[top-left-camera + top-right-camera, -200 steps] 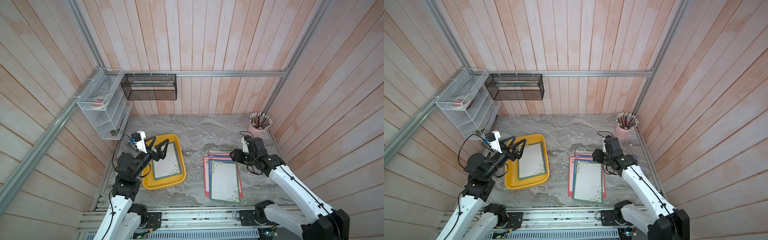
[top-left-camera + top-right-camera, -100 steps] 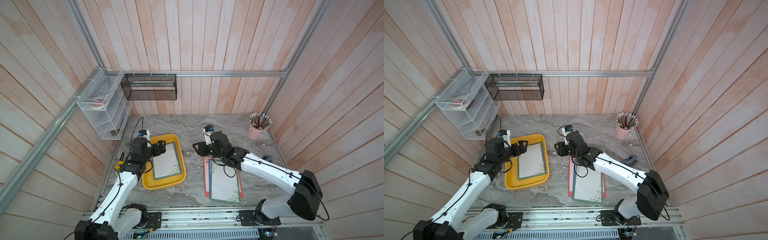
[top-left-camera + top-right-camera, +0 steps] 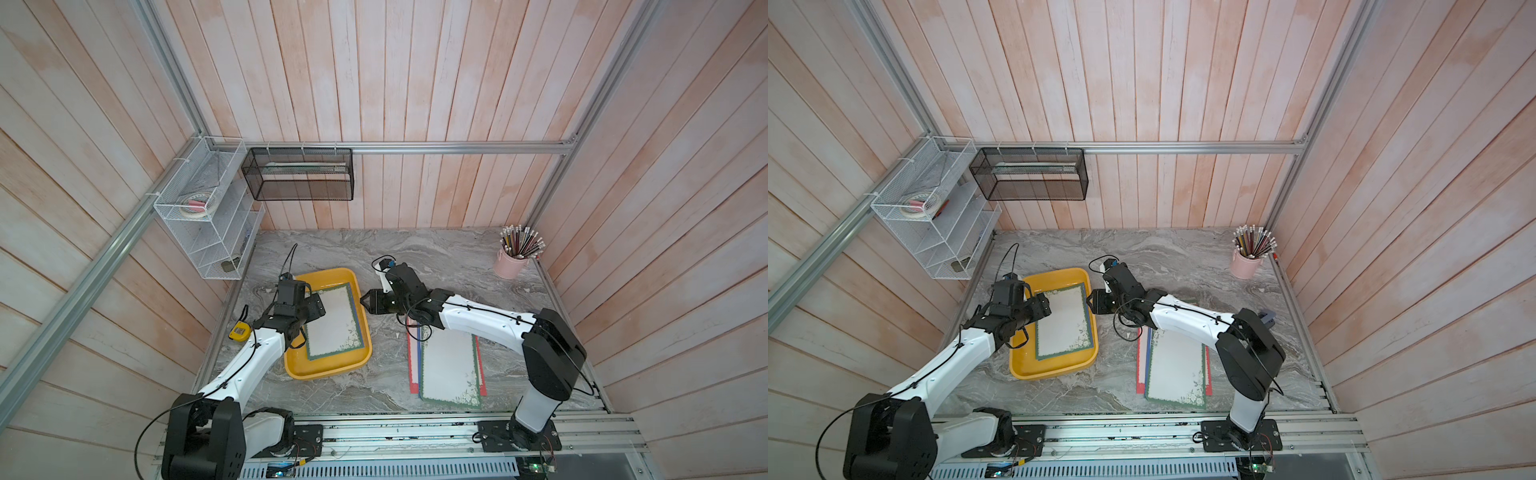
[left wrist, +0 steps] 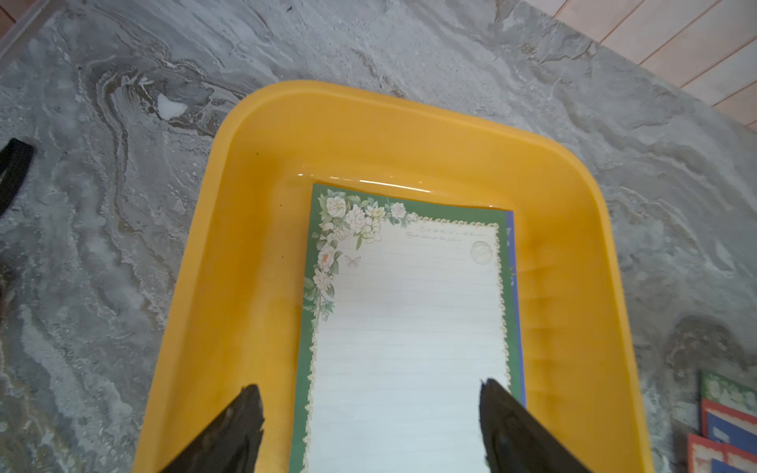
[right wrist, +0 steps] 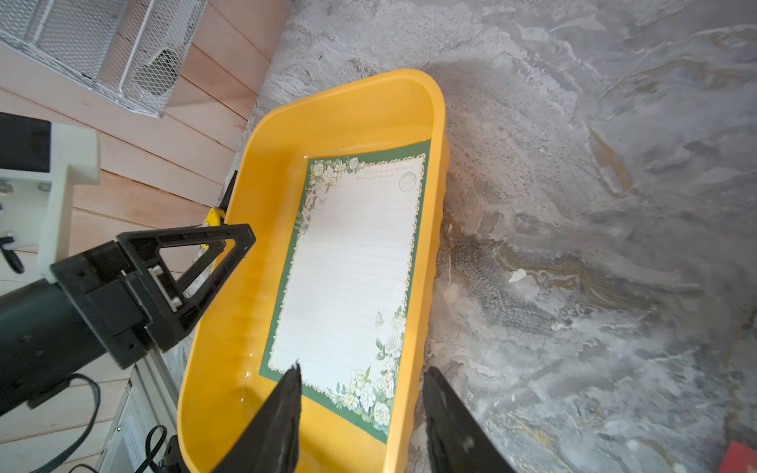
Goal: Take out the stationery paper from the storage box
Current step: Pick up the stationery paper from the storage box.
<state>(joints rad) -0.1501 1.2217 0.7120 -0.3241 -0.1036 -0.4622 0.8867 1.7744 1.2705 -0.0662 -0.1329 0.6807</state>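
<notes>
Script unreadable on green-bordered floral paper sheet (image 4: 409, 327) in yellow plastic tray (image 4: 368, 94); blue sheet (image 4: 518, 327) mostly hidden beneath; left tool (image 4: 368, 385), right tool (image 5: 362, 368) spread.

Grey marbled tabletop (image 3: 436, 257), yellow storage box (image 3: 324, 370), stationery paper stack (image 3: 449, 365) nearby, pink pencil cup (image 3: 510, 268) in corner

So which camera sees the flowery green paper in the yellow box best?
The right wrist view: nearly the whole green-bordered sheet shows close up, with flowers at two corners. The left wrist view cuts off one end. Both top views show the sheet small, flowers blurred.
</notes>
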